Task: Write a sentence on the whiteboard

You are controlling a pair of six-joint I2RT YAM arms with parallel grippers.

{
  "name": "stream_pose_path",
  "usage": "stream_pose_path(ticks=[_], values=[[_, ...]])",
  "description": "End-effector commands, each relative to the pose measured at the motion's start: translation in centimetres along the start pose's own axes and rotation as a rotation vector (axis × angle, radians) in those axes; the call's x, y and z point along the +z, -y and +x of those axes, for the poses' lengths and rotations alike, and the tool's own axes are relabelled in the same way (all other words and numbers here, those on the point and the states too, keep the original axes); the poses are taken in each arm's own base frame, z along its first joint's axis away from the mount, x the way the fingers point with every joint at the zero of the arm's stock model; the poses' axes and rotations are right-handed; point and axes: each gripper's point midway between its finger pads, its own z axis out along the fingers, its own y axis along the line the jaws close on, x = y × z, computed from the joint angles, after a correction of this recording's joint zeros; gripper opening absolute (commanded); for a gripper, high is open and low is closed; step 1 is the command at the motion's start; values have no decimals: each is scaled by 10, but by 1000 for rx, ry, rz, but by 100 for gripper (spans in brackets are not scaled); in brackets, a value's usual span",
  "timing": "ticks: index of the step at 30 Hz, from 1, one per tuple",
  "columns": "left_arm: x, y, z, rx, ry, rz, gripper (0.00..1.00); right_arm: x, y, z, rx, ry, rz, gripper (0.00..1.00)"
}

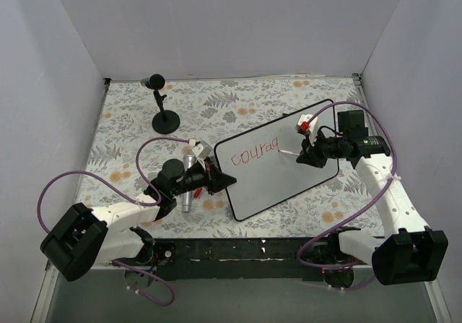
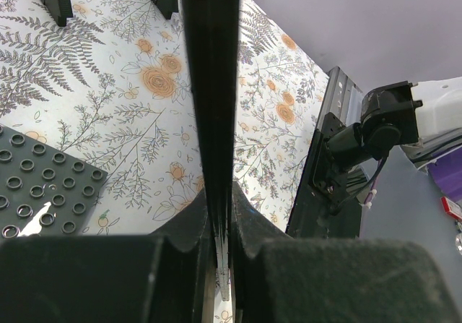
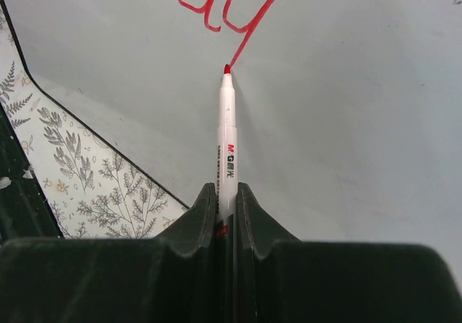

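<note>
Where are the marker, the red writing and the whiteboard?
marker (image 3: 227, 128): right wrist view, on the white barrel above the fingers.
red writing (image 1: 254, 154): top external view, on the middle of the letters.
whiteboard (image 1: 283, 184): top external view, on the bare white face below the writing.

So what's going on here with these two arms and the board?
Two robot arms are writing on a whiteboard. The left pincer is clamped on the board's left edge, apparently to steady it. The right pincer grips a red marker, whose tip sits at the end of the tail of a g. The red letters read "courag", so the sentence is not finished yet.
</note>
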Motion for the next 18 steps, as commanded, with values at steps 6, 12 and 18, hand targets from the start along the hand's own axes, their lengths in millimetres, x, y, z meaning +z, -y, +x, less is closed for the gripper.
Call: stream_pose_path(ticks=[6,12,18], values=[[1,1,-1,54,-5,6,0,3,10,-1,11,9,20,1],[1,1,-1,54,-5,6,0,5,5,6,23,-3,0,1],[1,1,-1,55,-4,7,0,8,0,18,26,-30,-13,1]])
